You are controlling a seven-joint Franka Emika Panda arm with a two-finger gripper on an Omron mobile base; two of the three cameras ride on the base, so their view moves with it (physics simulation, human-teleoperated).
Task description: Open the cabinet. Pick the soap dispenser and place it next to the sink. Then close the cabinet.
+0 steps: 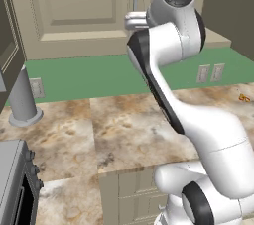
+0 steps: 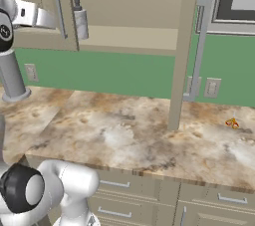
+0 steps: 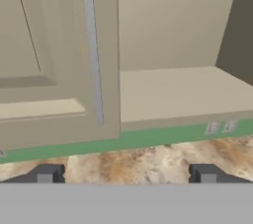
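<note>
Judging by its look, the soap dispenser (image 2: 80, 21) should handle as a light, rigid, smooth bottle. It stands upright on the shelf of the cabinet (image 2: 129, 36), just behind the closed door's edge. Your gripper (image 3: 126, 174) is spread wide, empty; take the bottle around its body, below the pump.

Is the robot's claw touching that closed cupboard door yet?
Apart. In the hand view the open gripper sits back from the cabinet door, with counter and green wall showing between its fingertips and the door's lower edge.

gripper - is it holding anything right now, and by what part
Nothing is held: the gripper is open with only counter showing between its tips, in front of the cabinet.
</note>
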